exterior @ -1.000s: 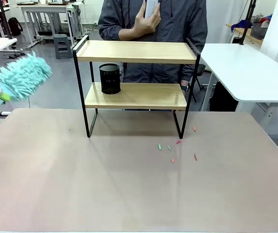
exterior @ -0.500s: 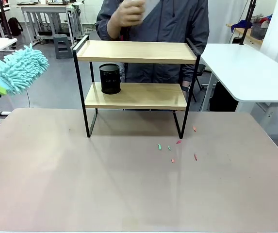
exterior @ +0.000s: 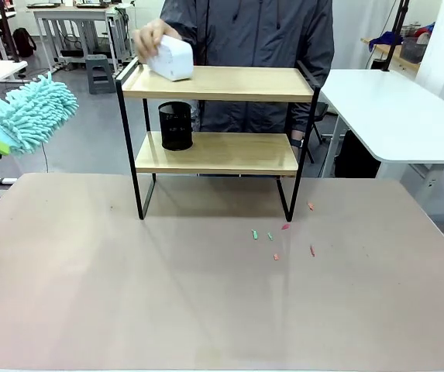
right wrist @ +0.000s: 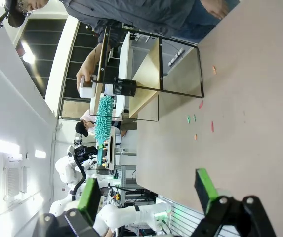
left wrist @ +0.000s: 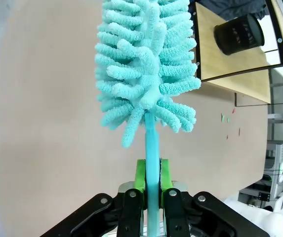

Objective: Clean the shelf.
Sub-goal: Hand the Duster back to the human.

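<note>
Now the left pincer (left wrist: 152, 174) is clamping the duster (exterior: 32, 115), the right pincer (right wrist: 147, 190) gaping empty; sweeping the shelf (exterior: 229, 151) is probably risking toppling the black cup (exterior: 176, 125).

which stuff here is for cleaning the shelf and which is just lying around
For the job: shelf, teal duster, left gripper clamped on its handle.
Lying about: black mesh cup on the lower board, white box in a person's hand at the top board, coloured scraps on the tan table.
</note>
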